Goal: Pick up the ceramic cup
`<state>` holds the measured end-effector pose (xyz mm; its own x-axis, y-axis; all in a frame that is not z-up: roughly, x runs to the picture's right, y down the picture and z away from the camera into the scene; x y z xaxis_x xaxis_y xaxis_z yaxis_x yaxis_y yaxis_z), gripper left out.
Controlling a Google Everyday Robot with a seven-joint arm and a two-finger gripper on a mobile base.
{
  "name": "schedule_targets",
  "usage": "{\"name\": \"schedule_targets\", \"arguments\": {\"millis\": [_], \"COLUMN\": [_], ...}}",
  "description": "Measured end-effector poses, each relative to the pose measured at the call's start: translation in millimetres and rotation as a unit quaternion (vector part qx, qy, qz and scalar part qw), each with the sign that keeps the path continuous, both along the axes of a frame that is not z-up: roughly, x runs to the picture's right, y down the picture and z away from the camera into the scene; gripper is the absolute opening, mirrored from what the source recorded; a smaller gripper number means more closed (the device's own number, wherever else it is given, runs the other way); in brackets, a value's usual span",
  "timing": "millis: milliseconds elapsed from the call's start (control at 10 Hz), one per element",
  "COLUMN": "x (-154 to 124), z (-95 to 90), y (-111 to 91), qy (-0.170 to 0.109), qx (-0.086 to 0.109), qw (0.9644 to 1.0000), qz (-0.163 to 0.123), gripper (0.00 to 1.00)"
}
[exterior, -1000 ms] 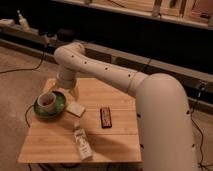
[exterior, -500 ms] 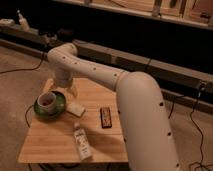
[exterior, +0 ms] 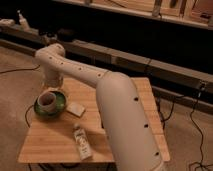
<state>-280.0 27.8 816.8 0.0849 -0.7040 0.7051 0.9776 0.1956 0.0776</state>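
Swung further over the table [exterior: 47,142] since half a second ago: thick white link of the arm [exterior: 122,115], now blanketing much of the right half from back edge to front edge and covering the dark bar seen there earlier. Elbow shifted too, now bent above the back-left corner.

Hidden or hard to read: gripper [exterior: 50,89] at the foot of the arm's last upright section, just behind and above the cup [exterior: 47,100], lost in shadow against the wrist. Jaws released, spread wide, clasping nothing. Cup seated in the middle of the green plate [exterior: 59,104], near the left edge toward the back-left corner. Off-white outside, dark inside, not lifted. Far rim of plate in view just in front of the wrist. Right edge and front-right corner of table visible just right of the arm. Arm itself cut off at the bottom of view.

Just right of plate, touching or nearly so, cannot tell which: pale square [exterior: 76,108], flat on the wood. Near the front edge, left of the arm: packet [exterior: 82,143] lying on its side, long axis running back to front, label unreadable.

Surface: light wood slats under warm light. Around it: grey carpet [exterior: 15,87], dark cables [exterior: 192,127] trailing on the right, long low ledge [exterior: 165,70] behind the table. White bottle [exterior: 20,20] at far left in the background. Upper shelving cut off at the top.
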Motion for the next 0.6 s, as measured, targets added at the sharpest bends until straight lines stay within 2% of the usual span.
{"name": "schedule_targets", "arguments": {"millis": [300,600], "x": [0.1,5.8], "z": [2.4,-0.1], "y": [3.0,8.7], "qy": [0.008,0.014], "qx": [-0.001,-0.005], "qw": [0.9999,0.9998], "qz": [-0.015,-0.016], "gripper": [0.8,0.8]}}
